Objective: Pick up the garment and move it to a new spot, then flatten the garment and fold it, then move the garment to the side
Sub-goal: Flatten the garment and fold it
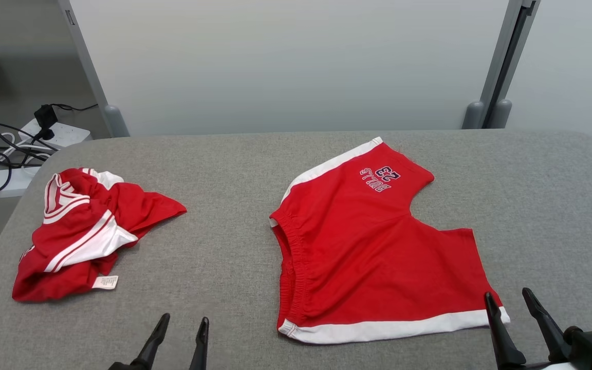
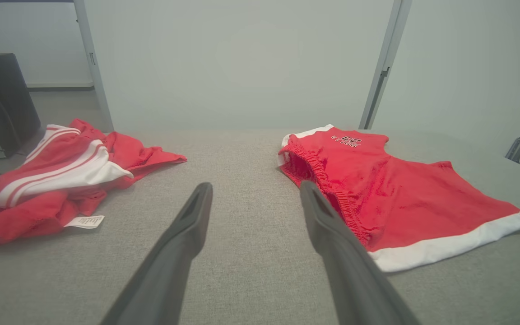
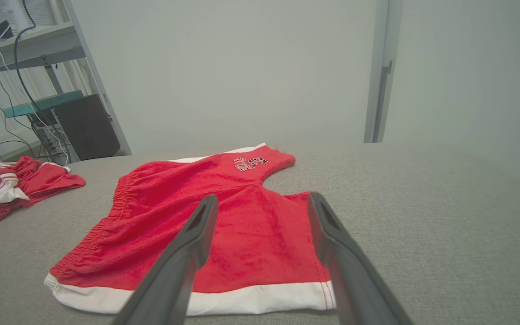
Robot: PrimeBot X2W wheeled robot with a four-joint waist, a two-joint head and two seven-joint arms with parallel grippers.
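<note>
Head view: red shorts [image 1: 373, 246] lie flat right of centre on the grey table [image 1: 234, 154]; folding and shifting aside seem left to do.
Left wrist view: left gripper [image 2: 255, 189] spread, empty; crumpled jersey [image 2: 61, 171] well apart, leftward.
Right wrist view: right gripper [image 3: 263, 201] spread, empty, over the red shorts' near leg; nothing obstructs.

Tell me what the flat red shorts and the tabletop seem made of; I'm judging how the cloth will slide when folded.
The red shorts look like soft matte knit, probably cotton jersey: gathered elastic waistband, stitched white trim, slightly fuzzy surface. The table seems covered in matte grey woven fabric, its fine weave visible close up; whether it is padded underneath I cannot tell.
</note>
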